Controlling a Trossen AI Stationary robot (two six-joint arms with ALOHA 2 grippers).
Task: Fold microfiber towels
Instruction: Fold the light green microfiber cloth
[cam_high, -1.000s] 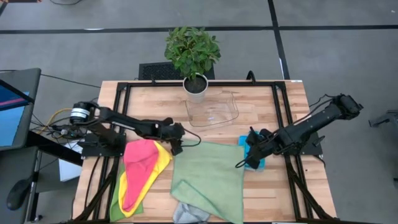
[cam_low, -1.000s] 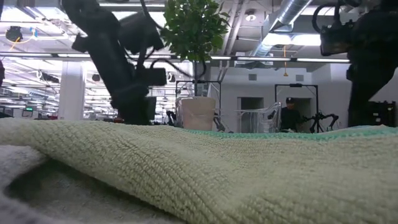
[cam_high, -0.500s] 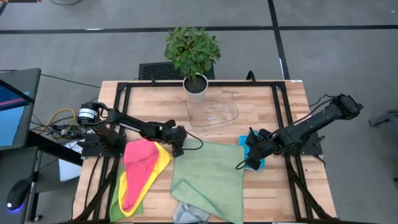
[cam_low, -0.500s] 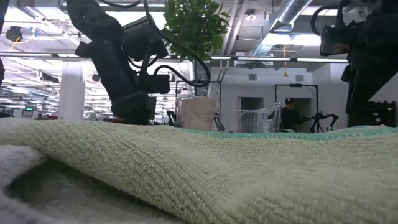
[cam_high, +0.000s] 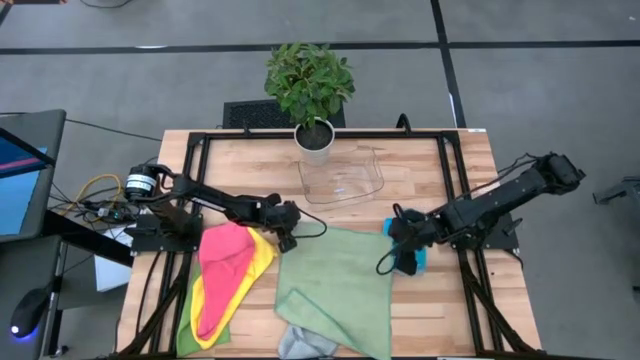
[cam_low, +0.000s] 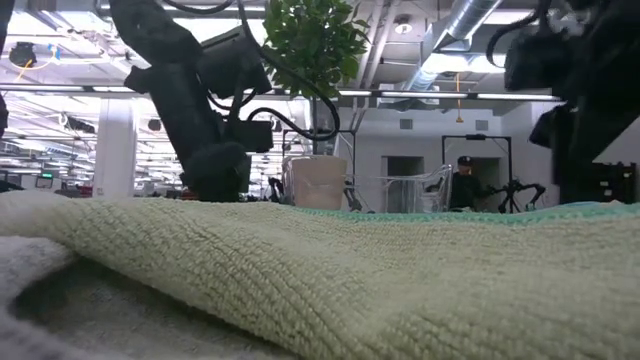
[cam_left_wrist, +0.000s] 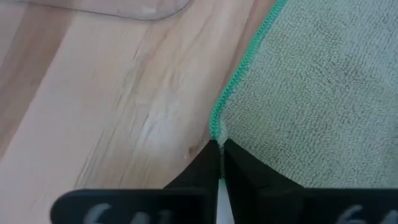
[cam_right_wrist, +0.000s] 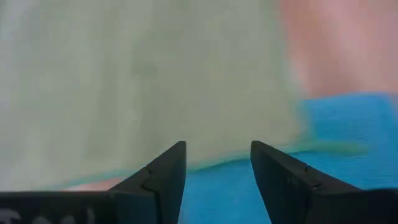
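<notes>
Your left gripper pinches the green towel's edge; your right gripper hangs spread over the blue towel.

The left gripper is pinched closed at the green towel's far left corner, arm stretched low. The right gripper, jaws apart, sits low at that towel's far right corner, apparently just above it.
</notes>
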